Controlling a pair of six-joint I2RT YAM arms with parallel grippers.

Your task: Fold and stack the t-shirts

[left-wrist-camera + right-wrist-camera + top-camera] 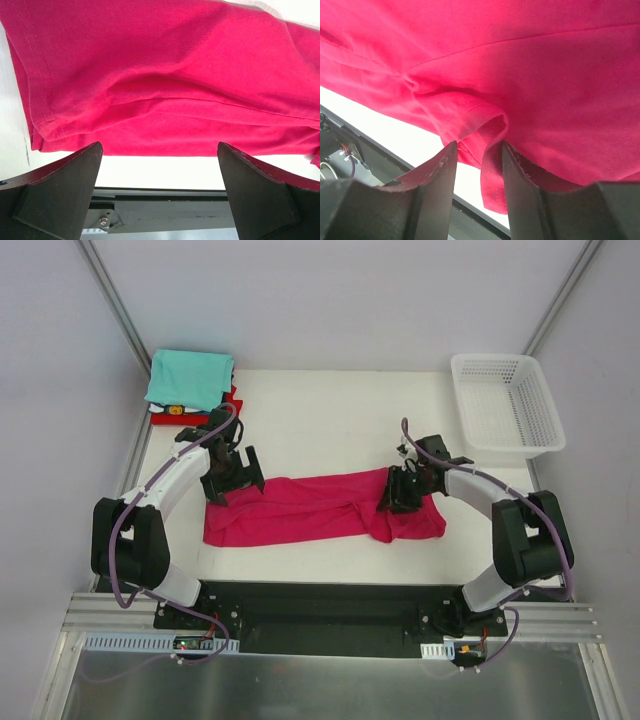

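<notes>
A large magenta-pink t-shirt (310, 508) lies folded lengthwise as a long band across the middle of the white table. My left gripper (232, 472) hovers over the band's upper left end, wide open and empty. In the left wrist view its hemmed edge (42, 110) and body (160, 75) lie just beyond that gripper (159, 147). My right gripper (398, 490) is at the band's right part, jaws partly open. A loose hem fold (492, 150) hangs between its fingers (479, 145) beside the right finger, with a gap showing. A folded teal shirt (190, 378) tops a red one (205, 418) at back left.
A white mesh basket (505, 405) stands at the back right corner. The black mounting rail (320, 615) runs along the near table edge. Metal frame posts rise at both back corners.
</notes>
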